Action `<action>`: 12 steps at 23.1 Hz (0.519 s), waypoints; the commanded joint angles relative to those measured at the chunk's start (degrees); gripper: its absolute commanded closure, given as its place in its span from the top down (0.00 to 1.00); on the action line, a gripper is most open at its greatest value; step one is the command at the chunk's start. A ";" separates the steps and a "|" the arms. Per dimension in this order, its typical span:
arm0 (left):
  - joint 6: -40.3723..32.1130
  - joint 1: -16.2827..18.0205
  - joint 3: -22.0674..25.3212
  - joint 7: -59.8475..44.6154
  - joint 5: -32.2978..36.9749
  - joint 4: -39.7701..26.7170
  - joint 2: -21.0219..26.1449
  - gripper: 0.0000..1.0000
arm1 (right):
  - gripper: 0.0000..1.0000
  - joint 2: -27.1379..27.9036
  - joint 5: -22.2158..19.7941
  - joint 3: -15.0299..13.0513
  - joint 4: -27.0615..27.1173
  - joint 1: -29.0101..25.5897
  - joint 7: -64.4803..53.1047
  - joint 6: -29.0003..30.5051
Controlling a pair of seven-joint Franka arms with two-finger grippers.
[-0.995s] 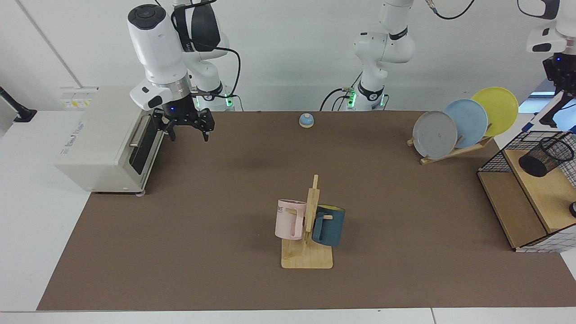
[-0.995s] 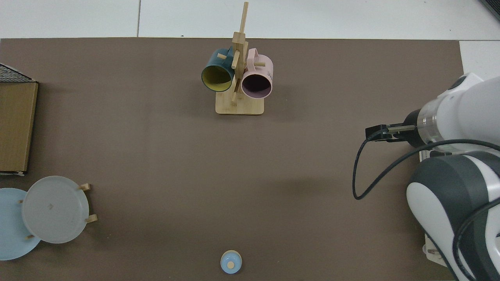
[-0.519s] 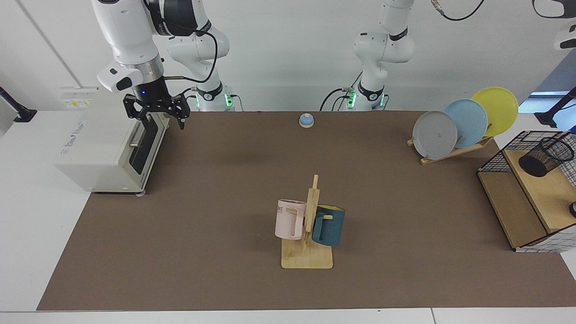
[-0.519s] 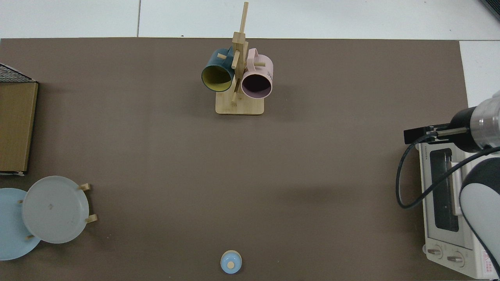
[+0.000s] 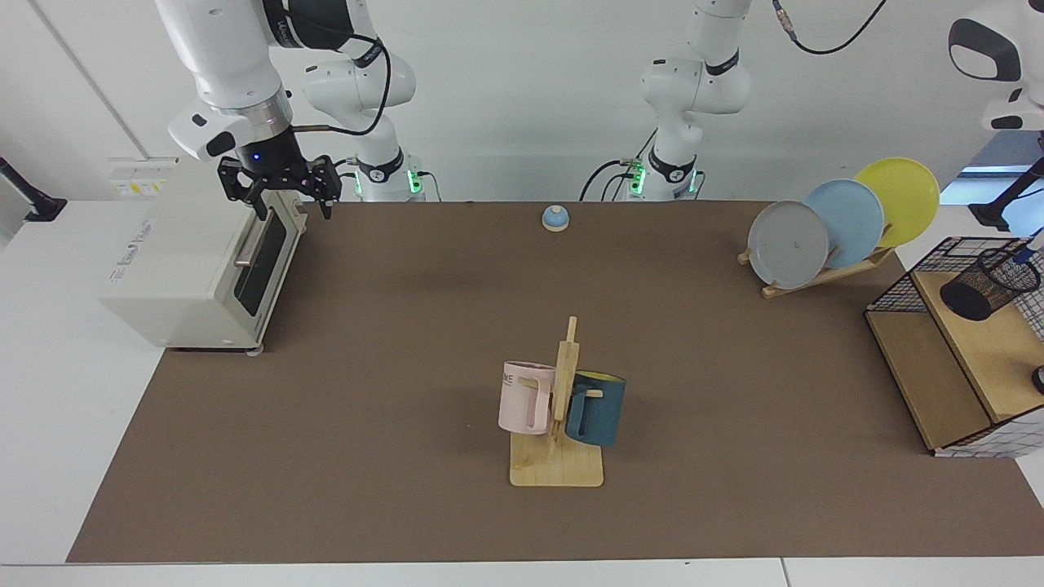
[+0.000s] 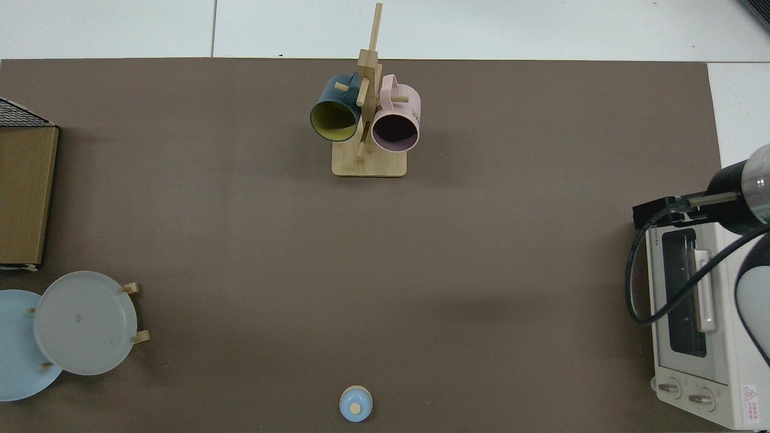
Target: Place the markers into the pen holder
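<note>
From where I stand, the job is not done yet, and what is left is to get the marker into the holder and let it go. The left arm (image 5: 991, 65) should lower the marker into the pen holder (image 5: 989, 284) and release it without brushing its rim or the wire rack (image 5: 891, 293) around it, since a light mesh cup like that would tip easily. Only an upper part of that arm shows, high at the right edge of the facing view. Its gripper is out of sight, so I cannot see how its jaws stand. The holder is a small black mesh cup on the rack's wooden shelf, at the far right end of the bench. At its right rim a short blue tip points down, which I take to be the marker (image 5: 1026, 254). Too little of it shows to say how deep it reaches or how far it leans. The right gripper (image 5: 292, 209) waits at the other end, hanging just above the front top edge of the toaster oven (image 5: 179, 269) with its jaws spread and nothing between them.
</note>
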 commanded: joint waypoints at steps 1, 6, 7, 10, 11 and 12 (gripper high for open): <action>3.12 0.07 0.23 0.67 1.89 -2.56 -0.97 0.00 | 1.00 0.45 -0.06 0.46 2.54 -0.83 -1.86 -2.63; 3.20 -0.02 0.23 1.99 2.25 -3.88 -1.58 0.00 | 1.00 -1.22 0.21 0.37 0.16 -0.92 -1.95 -3.32; 3.29 -0.02 0.23 1.99 2.25 -4.14 -1.67 0.00 | 1.00 -1.57 0.29 0.37 -0.36 -1.01 -2.12 -3.76; 3.29 -0.11 0.23 2.07 2.33 -4.84 -1.67 0.00 | 1.00 -2.89 4.05 0.29 -3.00 -1.53 -2.21 -3.15; 3.29 -0.20 0.23 2.16 2.33 -5.11 -1.67 0.00 | 1.00 -2.98 5.64 0.28 -3.01 -2.58 -2.30 -3.07; 3.29 -0.20 0.23 2.16 2.33 -5.20 -1.76 0.00 | 1.00 -2.98 6.27 0.28 -3.09 -3.37 -2.48 -3.06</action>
